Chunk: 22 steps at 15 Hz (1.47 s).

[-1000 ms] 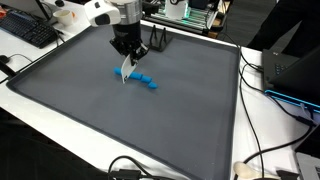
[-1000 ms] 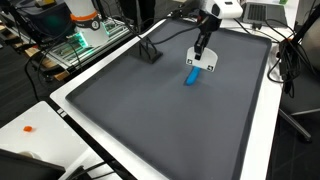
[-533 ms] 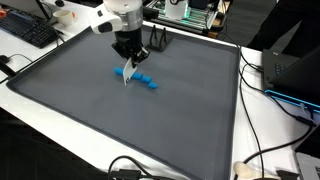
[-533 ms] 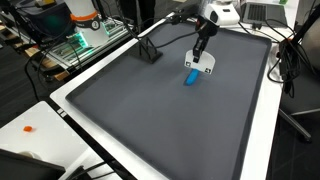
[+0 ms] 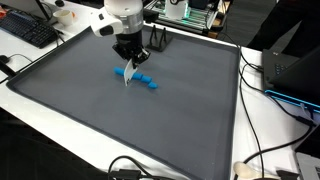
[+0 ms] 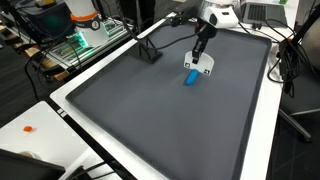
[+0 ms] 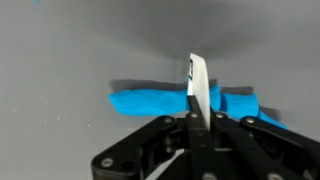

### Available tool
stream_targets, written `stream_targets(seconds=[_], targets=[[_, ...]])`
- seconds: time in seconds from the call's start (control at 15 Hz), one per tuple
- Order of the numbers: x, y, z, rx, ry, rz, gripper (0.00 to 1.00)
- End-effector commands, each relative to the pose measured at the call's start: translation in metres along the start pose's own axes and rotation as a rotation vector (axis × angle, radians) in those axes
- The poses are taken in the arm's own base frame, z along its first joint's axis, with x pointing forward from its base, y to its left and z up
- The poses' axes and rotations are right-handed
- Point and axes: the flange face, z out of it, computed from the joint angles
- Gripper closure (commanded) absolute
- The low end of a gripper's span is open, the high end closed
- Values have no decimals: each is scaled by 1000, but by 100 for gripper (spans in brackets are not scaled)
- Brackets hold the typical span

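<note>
1. Gripper [image 7: 193, 118] is clamped tight on a white flat piece [image 7: 198, 85], held edge-on and sticking out past the fingertips in the wrist view
2. Blue strip [image 7: 150, 101] lies flat on the grey mat [image 7: 60, 50] right under that piece, running across it on both sides; can't tell if the piece's tip touches it
3. In both exterior views the gripper [image 5: 128, 58] [image 6: 199, 55] points down, with the white flat piece [image 5: 127, 72] [image 6: 200, 66] hanging over the middle part of the blue strip [image 5: 147, 82] [image 6: 190, 77]
4. Versus a second ago: wrist and piece have shifted slightly, hardly any change in the last half second; grip unchanged, blue strip in the same spot
5. Further back on the grey mat [image 5: 120, 120], a black stand [image 5: 160, 42] sits near the far edge, well apart from the strip
6. Keyboard [image 5: 28, 30] off the mat at the far corner
</note>
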Motion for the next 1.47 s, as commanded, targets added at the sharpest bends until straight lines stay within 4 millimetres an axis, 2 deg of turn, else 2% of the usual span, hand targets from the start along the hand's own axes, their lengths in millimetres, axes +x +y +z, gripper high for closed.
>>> stream_targets(seconds=[0.0,0.6,1.4], targets=[[-3,-1,17,8,-29,-19,99],[-4,-3,28,30,-49,-15,99],[-7,2,6,52,-49,8,99]])
